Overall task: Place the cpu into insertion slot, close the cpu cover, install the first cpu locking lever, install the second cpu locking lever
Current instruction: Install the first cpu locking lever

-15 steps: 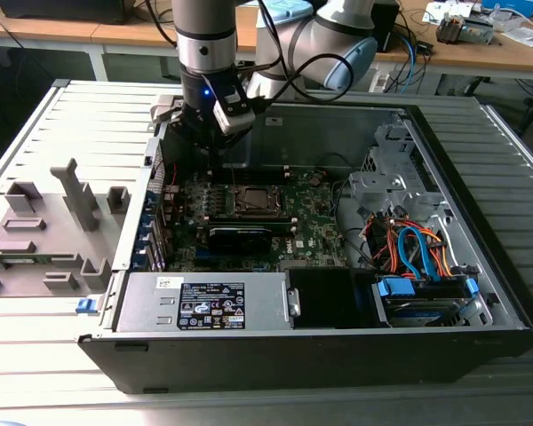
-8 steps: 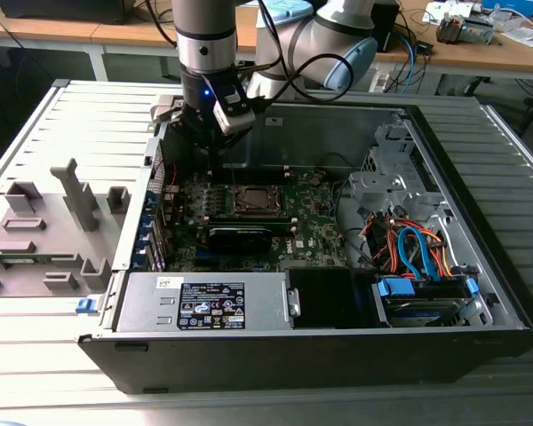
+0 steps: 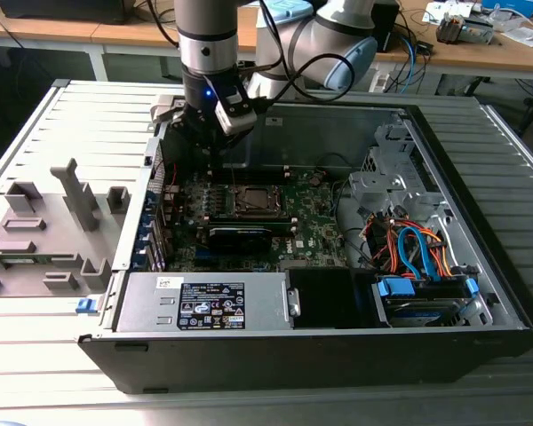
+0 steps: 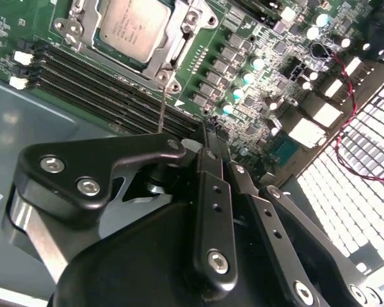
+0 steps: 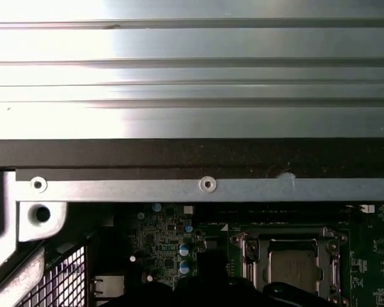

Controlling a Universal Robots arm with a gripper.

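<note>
The cpu (image 4: pixel 131 25), a square chip with a silver-grey top, lies flat in the insertion slot (image 3: pixel 256 201) on the green board. The cpu cover (image 4: pixel 173 48), a silver frame, lies down around it. A thin wire locking lever (image 4: pixel 163 105) stands up from the socket's corner, and its upper end runs behind the gripper's body. My gripper (image 4: pixel 205 144) hangs above the board beside the socket, fingers drawn together with nothing between them. In the exterior view the gripper (image 3: pixel 215 146) is above and toward the exterior view's left of the socket. The first wrist view catches the cpu (image 5: pixel 293 262) too.
Black memory slots (image 4: pixel 102 83) run alongside the socket. The open computer case has a power supply (image 3: pixel 204 302) at the front and a drive cage with coloured cables (image 3: pixel 417 253) at the exterior view's right. Its metal wall (image 5: pixel 192 188) is close by. Grey fixtures (image 3: pixel 53 222) stand outside.
</note>
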